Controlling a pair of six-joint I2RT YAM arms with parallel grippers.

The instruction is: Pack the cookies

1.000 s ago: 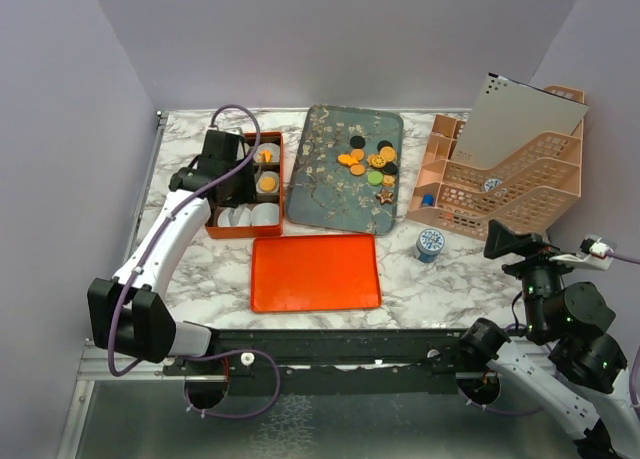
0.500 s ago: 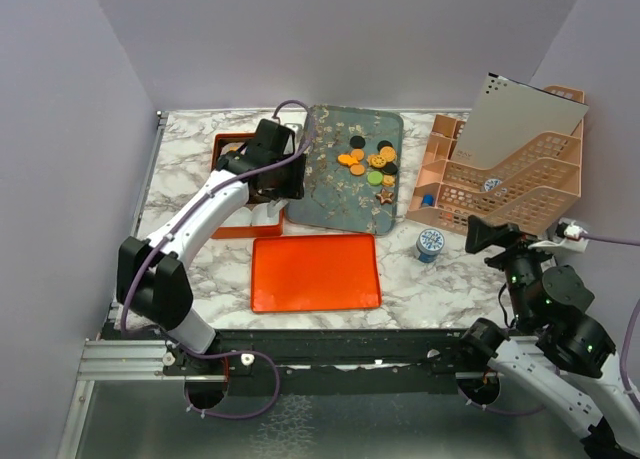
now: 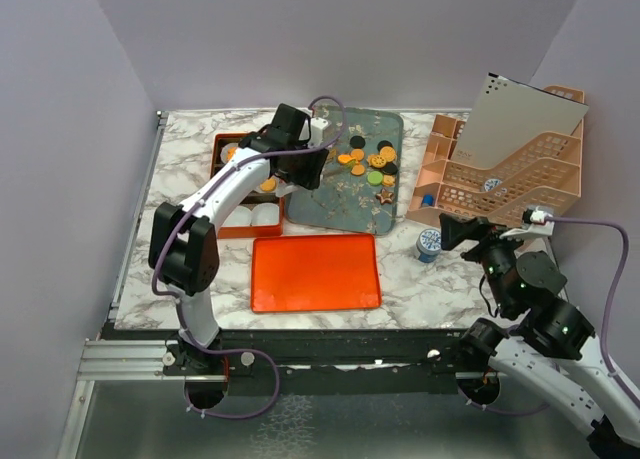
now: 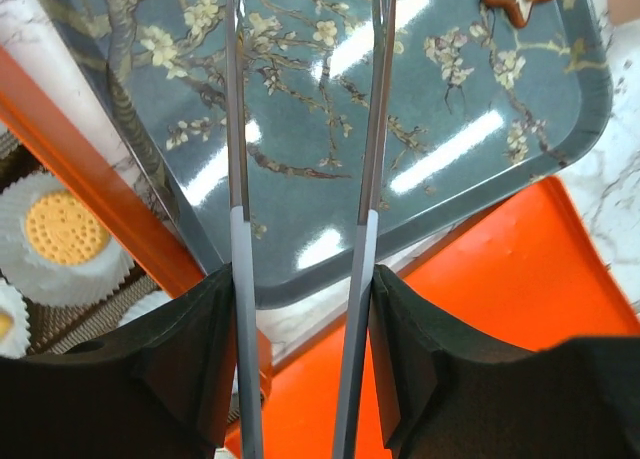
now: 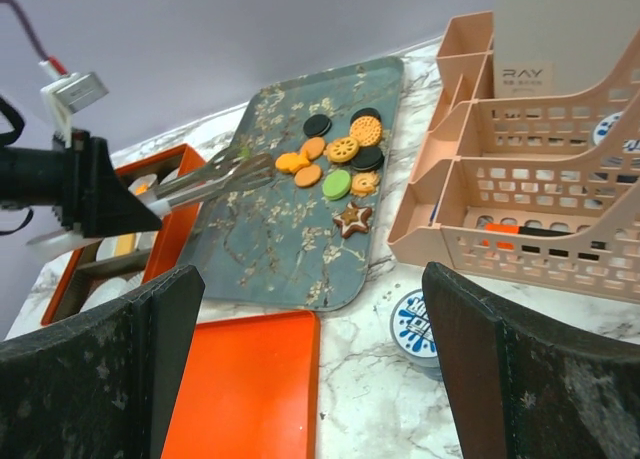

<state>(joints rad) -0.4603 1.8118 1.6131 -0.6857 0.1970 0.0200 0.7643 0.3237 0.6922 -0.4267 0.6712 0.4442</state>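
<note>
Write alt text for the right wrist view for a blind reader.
The left claw holds metal tongs over a floral tray, tips near a cluster of cookies. An orange lid lies nearer; a peach organiser stands at right.

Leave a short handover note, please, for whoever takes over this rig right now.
Left gripper: shut on tongs, tips apart and empty, over the floral tray.
Right gripper: open, empty, near the blue-and-white tin.
Cookies: most lie loose on the tray's far right part.
Done: at least two sit in paper liners in the orange box.
Left to do: tong the rest into the box, then probably fit the orange lid lying in front of the tray.
</note>
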